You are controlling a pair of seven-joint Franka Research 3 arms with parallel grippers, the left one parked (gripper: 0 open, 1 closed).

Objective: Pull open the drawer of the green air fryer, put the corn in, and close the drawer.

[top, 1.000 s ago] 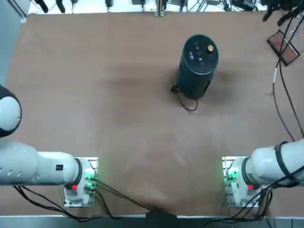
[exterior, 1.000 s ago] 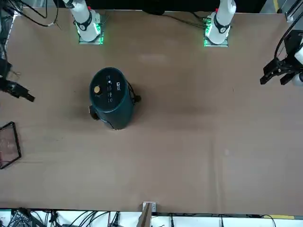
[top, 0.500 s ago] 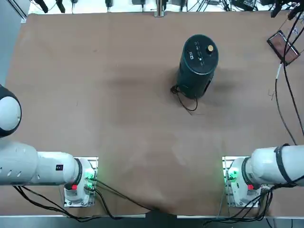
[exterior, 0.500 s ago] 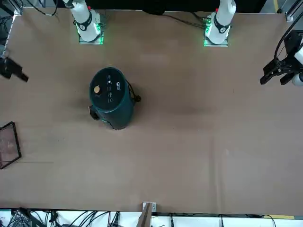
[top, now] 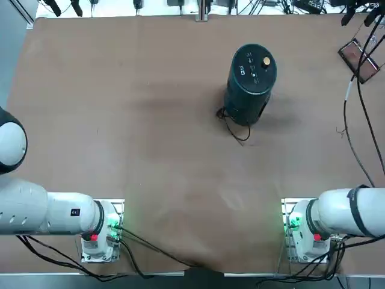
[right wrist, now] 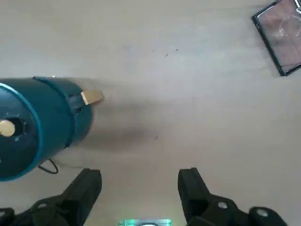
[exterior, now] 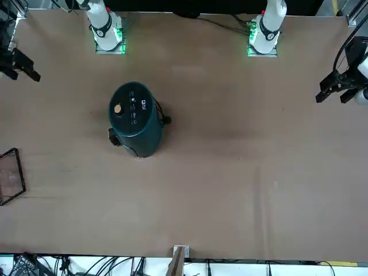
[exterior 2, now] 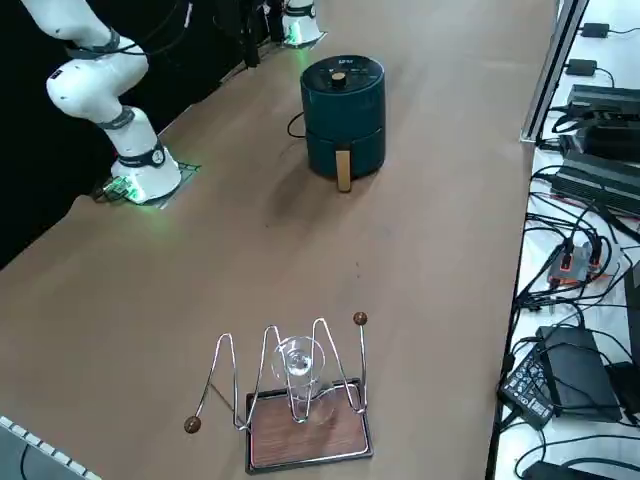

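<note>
The right pincer hangs released and empty well apart from the air fryer, whose drawer handle juts sideways.

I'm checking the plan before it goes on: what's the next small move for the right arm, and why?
Probably bring the right tool over to the handle of the drawer on the green air fryer. The drawer looks shut, and the tool hangs open and empty, well apart from the handle.
</note>
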